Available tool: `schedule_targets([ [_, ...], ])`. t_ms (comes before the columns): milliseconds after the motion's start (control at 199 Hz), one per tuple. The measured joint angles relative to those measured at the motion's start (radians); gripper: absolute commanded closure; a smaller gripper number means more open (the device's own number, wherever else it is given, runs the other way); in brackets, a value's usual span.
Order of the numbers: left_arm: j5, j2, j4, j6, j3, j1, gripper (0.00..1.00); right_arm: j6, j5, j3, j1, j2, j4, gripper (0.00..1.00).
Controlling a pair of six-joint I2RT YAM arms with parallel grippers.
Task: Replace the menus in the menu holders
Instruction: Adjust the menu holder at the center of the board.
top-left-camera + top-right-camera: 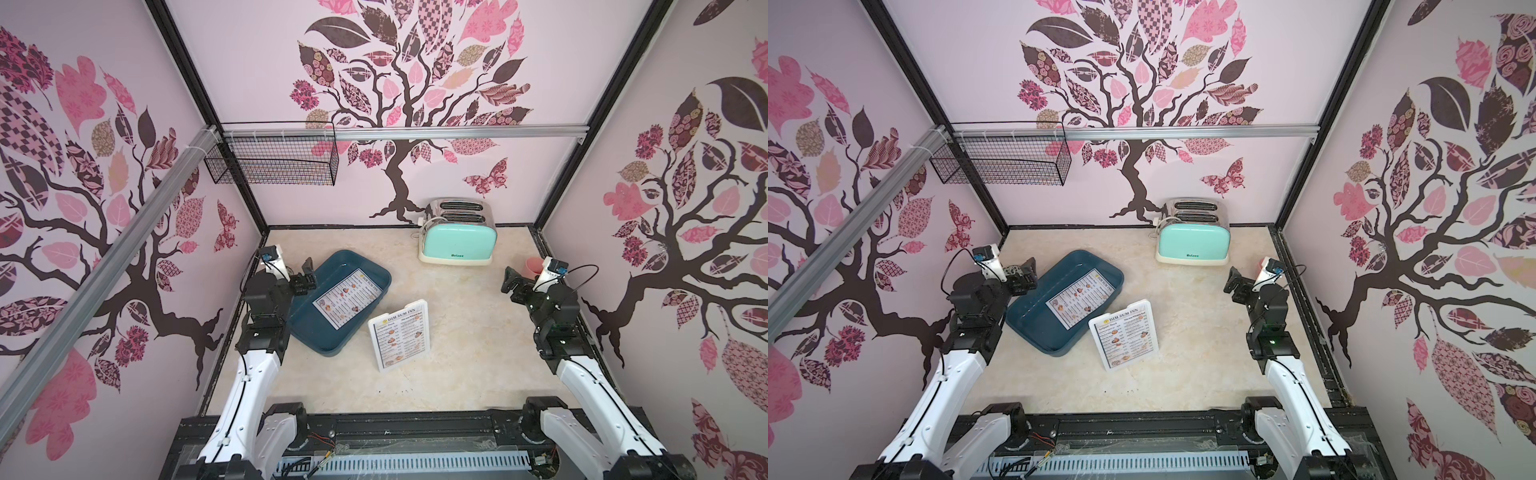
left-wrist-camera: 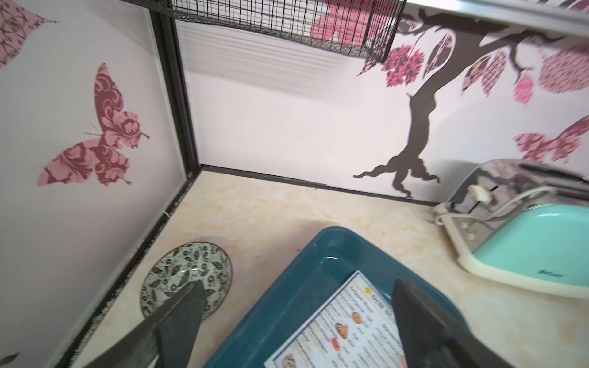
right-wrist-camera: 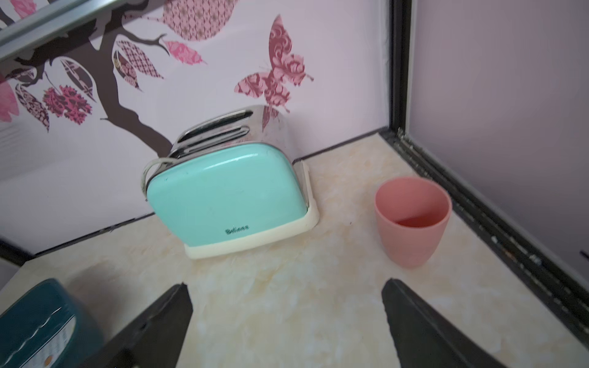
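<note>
Two menus: spare menu [image 1: 348, 298] flat in blue tray [image 1: 320, 345], left of centre; displayed menu [image 1: 398, 337] in holder [image 1: 405, 360], centre. Left claw [image 2: 298, 283], right claw [image 3: 287, 283]: spread wide, empty. Risk: flat sheet may slip the pinch; holder may tip.

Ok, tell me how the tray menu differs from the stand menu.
The tray menu lies flat in the blue tray; the stand menu leans slanted in the white stand. The tray menu is turned sideways; the stand menu faces the robot. Both look like the same printed sheet.
</note>
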Motion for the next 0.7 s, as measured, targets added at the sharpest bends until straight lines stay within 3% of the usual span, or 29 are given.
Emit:
schedule_targets([
  [110,0.038,-0.008,-0.154,-0.089,0.093,-0.044,0.07,0.083,-0.077,0.089,0.008,0.012,-0.217,0.00],
  [276,0.097,-0.077,-0.350,-0.201,0.131,-0.188,0.12,0.175,-0.158,0.190,0.058,0.044,-0.495,0.00],
  [411,0.100,-0.154,-0.483,-0.263,0.131,-0.330,0.11,0.214,-0.187,0.208,0.117,0.034,-0.659,0.00],
  [521,0.118,-0.211,-0.547,-0.278,0.131,-0.360,0.12,0.266,-0.228,0.183,0.163,-0.012,-0.727,0.01],
  [702,0.209,-0.171,-0.623,-0.286,0.128,-0.404,0.12,0.362,-0.219,0.128,0.380,-0.051,-0.781,0.00],
])
